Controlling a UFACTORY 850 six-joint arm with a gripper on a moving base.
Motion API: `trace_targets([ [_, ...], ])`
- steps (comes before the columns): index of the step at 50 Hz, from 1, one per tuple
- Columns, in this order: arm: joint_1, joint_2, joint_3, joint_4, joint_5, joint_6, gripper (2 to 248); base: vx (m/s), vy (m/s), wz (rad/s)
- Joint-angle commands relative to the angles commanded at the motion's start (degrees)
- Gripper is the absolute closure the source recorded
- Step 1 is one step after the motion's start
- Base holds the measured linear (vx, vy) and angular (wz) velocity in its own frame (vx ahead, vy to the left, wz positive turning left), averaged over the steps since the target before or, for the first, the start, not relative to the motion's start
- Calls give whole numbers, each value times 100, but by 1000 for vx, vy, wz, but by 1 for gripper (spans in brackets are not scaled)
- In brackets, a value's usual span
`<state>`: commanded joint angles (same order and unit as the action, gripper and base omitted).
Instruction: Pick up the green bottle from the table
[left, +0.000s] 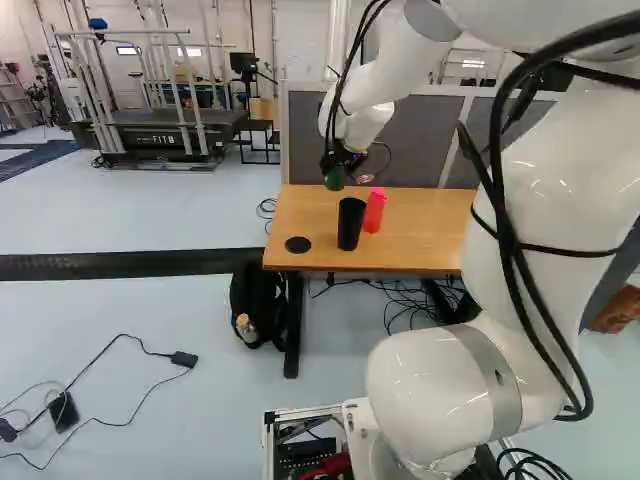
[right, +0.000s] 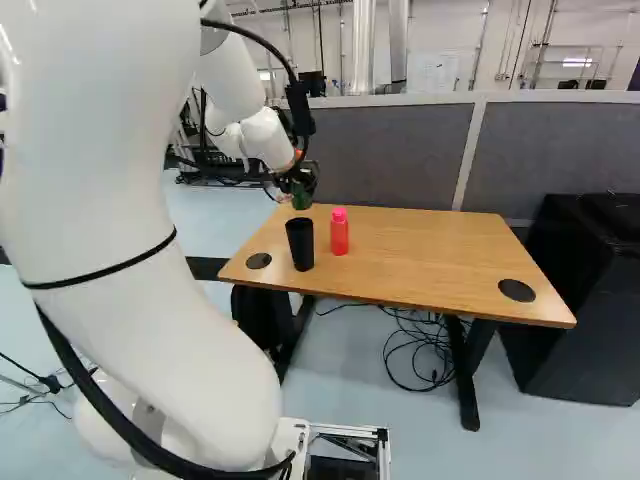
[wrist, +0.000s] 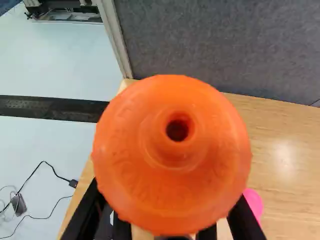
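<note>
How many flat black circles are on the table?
2: in the right base view, one circle is left of the black cup, the other circle near the right end of the table.

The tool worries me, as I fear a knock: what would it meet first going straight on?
The tabletop, probably, met by the green bottle the tool holds; the orange cap hides the exact line.
</note>
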<state>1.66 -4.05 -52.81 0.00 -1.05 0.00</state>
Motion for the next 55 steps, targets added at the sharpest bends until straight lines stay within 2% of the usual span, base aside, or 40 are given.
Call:
trace_targets([
  [27,94,1143,769,0,0,0,129,0,0,0],
  [55,331,2379,1503,0,0,0,129,0,0,0],
])
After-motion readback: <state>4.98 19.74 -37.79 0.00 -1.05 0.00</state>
